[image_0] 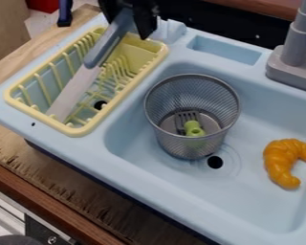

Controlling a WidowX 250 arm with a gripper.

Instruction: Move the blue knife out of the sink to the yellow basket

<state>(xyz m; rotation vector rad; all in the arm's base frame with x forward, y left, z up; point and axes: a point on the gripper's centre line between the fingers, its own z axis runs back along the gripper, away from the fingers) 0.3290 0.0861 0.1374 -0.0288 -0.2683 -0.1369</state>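
The knife with the blue-grey handle and pale, flat blade [86, 73] is out of the basin and in the yellow plastic basket [83, 131], its blade within the rim as you look down on it. Your black two-finger claw [127, 27] is open around the handle near its upper end, one finger on each side. From the claw, the knife runs down and toward the near left, blade tip lowest, so its long axis lies almost along the basket's long sides. That line is what your next move turns on: keep it, and the blade should stay lengthwise between the prongs; let it twist, and the tip may catch a side rail. You can't tell whether the tip touches the bottom. The handle crosses above the far short rim, and already leans there, released, so you only need to move the claw away. To the right of the basket, the pale blue sink [245, 206] holds a silver mesh cup [192, 103] and an orange-yellow croissant [284, 162], both well clear of the blade.
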